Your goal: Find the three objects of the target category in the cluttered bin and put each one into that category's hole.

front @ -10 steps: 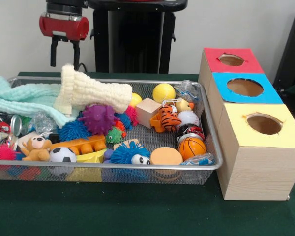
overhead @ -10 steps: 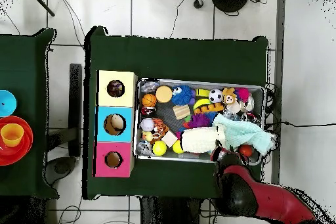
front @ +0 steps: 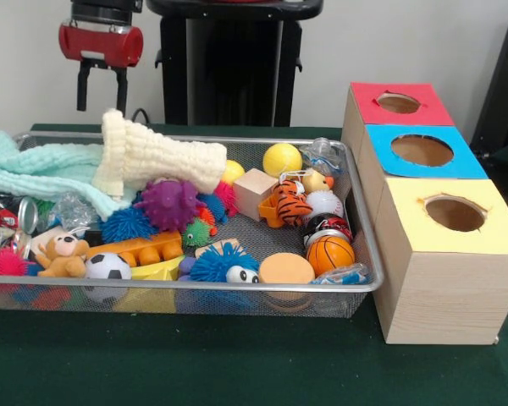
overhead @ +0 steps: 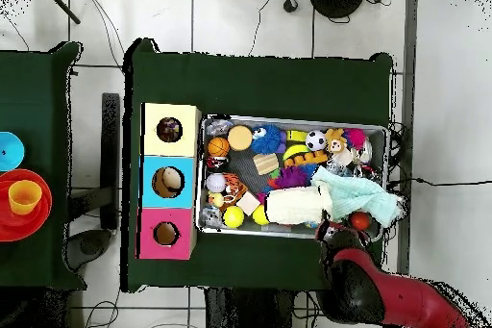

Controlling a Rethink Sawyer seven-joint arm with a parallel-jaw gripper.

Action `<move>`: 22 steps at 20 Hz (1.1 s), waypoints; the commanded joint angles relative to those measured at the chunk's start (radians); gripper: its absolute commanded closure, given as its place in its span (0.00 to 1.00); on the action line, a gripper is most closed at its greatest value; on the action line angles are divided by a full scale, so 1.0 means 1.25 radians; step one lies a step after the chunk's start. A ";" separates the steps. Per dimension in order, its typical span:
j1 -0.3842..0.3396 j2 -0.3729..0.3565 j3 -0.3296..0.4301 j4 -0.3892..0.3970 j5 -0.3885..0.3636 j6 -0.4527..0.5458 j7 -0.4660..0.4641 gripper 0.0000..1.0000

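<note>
A red and black gripper (front: 100, 85) hangs at the upper left of the front view, its two fingers spread apart and holding nothing, above the wire-mesh bin (front: 237, 140) of toys. A cream waffle towel (front: 157, 158) lies below it. At right, the yellow-topped box's hole (front: 455, 213) sits nearest the camera.

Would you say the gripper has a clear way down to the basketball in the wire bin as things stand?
Probably yes. The basketball lies uncovered on top near the bin's end by the boxes, nothing over it. The gripper, open and empty, hangs above the opposite end, so it must travel across.
</note>
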 commanded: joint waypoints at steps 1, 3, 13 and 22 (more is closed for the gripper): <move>-0.013 0.012 0.044 -0.060 -0.062 -0.055 0.035 0.00; -0.014 0.035 0.043 -0.090 -0.070 -0.072 0.034 0.00; -0.018 0.071 0.062 -0.171 -0.107 -0.110 0.027 0.00; -0.029 0.070 0.100 -0.219 -0.141 -0.095 0.020 0.00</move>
